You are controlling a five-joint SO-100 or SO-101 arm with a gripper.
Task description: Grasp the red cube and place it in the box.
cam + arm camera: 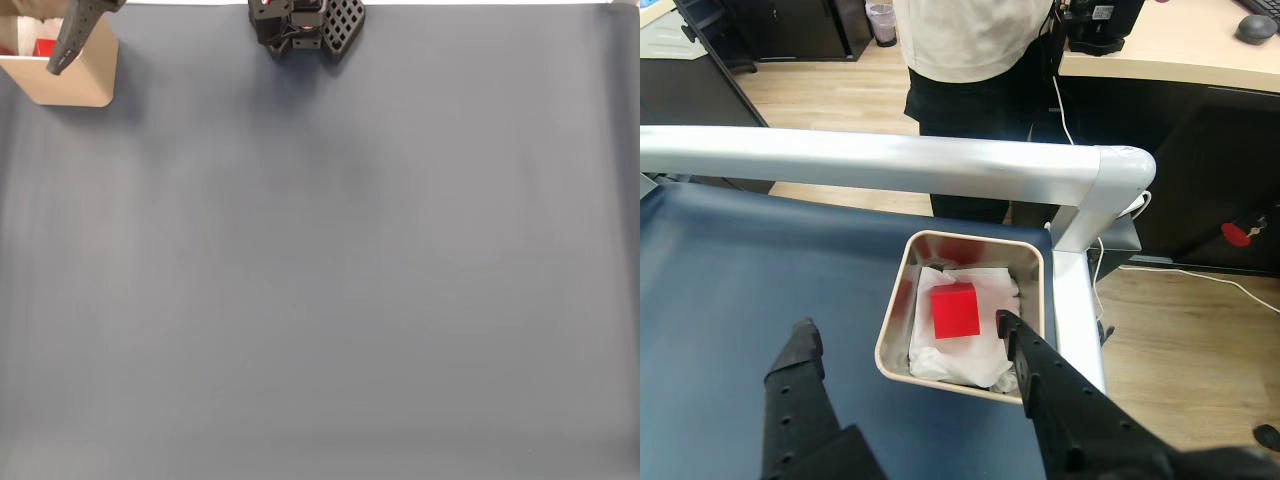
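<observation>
Your tool (905, 335) hangs with its jaws spread wide and empty above the box (893, 320), which sits at the corner of the blue counter (730, 270). The red cube (955, 310) rests on the white lining inside the box, just ahead of the tool and between its two black fingers (800, 370).

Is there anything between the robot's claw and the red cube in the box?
In the wrist view, nothing solid: the open gripper hangs over the box rim, and white crumpled lining surrounds the red cube.
</observation>
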